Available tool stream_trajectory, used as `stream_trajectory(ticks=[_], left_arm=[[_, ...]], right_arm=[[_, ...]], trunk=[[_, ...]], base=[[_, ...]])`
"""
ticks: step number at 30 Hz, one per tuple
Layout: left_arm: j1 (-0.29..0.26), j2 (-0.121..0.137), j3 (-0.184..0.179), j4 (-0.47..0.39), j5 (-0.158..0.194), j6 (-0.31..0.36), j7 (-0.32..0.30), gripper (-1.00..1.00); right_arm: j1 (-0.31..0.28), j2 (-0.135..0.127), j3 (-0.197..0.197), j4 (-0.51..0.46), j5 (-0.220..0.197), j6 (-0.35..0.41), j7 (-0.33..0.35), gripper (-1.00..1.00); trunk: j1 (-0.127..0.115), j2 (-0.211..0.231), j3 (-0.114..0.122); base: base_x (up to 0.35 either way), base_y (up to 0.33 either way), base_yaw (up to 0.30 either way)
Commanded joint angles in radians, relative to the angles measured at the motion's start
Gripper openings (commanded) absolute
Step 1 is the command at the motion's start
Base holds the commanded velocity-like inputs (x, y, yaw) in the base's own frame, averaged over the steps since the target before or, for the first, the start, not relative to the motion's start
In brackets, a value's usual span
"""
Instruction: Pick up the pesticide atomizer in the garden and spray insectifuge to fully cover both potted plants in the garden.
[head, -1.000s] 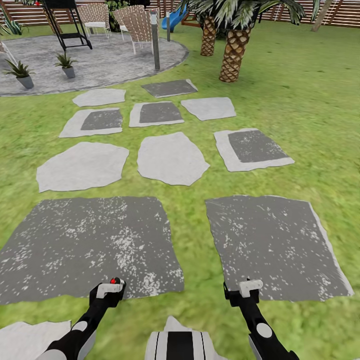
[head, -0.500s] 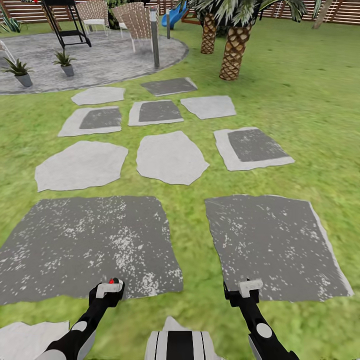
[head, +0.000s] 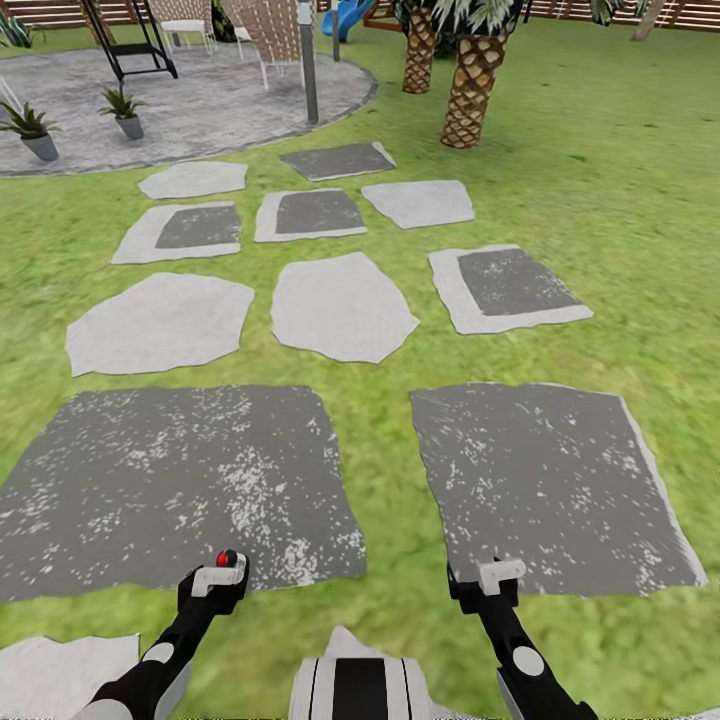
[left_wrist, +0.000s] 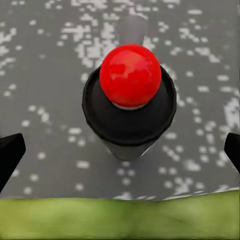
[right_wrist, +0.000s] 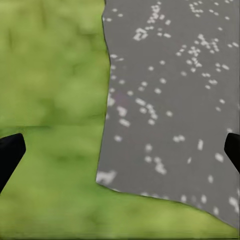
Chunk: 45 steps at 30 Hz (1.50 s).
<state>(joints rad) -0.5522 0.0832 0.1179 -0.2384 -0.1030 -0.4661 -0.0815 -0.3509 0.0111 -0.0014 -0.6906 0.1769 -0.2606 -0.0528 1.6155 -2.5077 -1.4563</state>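
- The left tool (left_wrist: 120, 150) is showing its fingertips (left_wrist: 10, 156) spread wide apart at the sides of its wrist view. The right tool (right_wrist: 120, 150) is likewise standing apart with nothing between its fingers, hanging over the edge of a dark stepping stone (head: 545, 480) and the lawn (head: 620, 150).
- A red-knobbed black cylinder (left_wrist: 129, 100) is sitting between the left fingertips without touching either, and it is showing as a red dot at that tool in the head view. It may be the pesticide atomizer seen end-on, but I cannot tell.
- The two potted plants (head: 28, 130) are standing far ahead to the left on the round patio (head: 220, 100), near each other and well apart from the robot.
- Judging by its kind, a slim spray bottle is going to be light and rigid with a smooth, slippery body. It is best gripped around the body below the trigger head, keeping the nozzle free.
- The pale stepping stones (head: 340, 305) are lying flat in open grass, giving wide room ahead. The lamp post (head: 309, 60) and wicker chairs (head: 275, 35) at the patio's edge, and the palm trunks (head: 472, 90) to the right, are the things to be steering around.
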Motion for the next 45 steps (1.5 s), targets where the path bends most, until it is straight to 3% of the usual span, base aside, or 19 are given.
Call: stream_trajectory(ticks=[1, 45], left_arm=[[-0.001, 0.000, 0.009, 0.001, -0.010, -0.003, -0.004, 1.00], [-0.001, 0.000, 0.012, 0.000, -0.012, -0.003, -0.004, 1.00]], right_arm=[[0.000, 0.000, 0.000, 0.001, 0.010, -0.002, -0.006, 1.00], [0.000, 0.000, 0.000, 0.005, 0.010, -0.002, -0.006, 1.00]], trunk=[[0.000, 0.000, -0.005], [0.000, 0.000, 0.001]], base=[[0.000, 0.000, 0.000], [0.018, 0.000, 0.000]])
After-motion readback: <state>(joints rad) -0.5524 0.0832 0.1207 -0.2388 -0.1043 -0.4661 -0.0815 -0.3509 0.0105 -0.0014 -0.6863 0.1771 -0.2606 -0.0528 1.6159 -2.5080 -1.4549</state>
